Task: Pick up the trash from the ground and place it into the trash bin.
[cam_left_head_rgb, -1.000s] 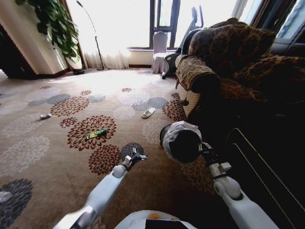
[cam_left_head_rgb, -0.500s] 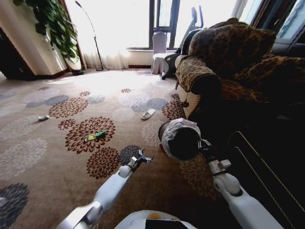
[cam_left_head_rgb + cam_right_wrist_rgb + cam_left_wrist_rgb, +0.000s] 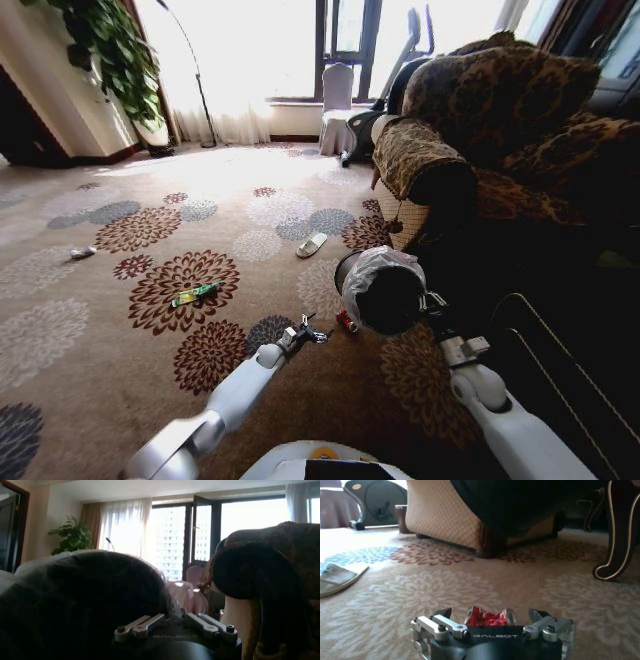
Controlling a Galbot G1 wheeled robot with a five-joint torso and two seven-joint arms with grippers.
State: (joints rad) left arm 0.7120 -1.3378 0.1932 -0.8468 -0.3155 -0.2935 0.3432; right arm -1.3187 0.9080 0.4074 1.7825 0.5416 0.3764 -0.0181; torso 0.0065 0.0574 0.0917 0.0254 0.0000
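A crumpled red piece of trash [image 3: 346,321] lies on the carpet just below the trash bin. My left gripper [image 3: 308,331] hangs low beside it, open. In the left wrist view the red trash [image 3: 487,617] sits between the spread fingers of the left gripper [image 3: 490,611]. The trash bin [image 3: 385,295], black with a clear liner, is held tilted off the floor with my right gripper [image 3: 432,303] shut on its rim. The right wrist view shows the bin [image 3: 75,603] right in front of the right gripper [image 3: 176,618]. A green wrapper [image 3: 195,294] and a white scrap [image 3: 82,253] lie farther left.
A patterned sofa [image 3: 480,130] stands close on the right, its wooden leg [image 3: 487,547] ahead of the left gripper. A pale slipper [image 3: 311,245] lies on the flowered carpet beyond. A plant [image 3: 105,50] and a floor lamp stand at the far left.
The whole view has shifted a little. My left arm has reached forward and right, and the red trash now shows beside its gripper. The bin stays in the right gripper.
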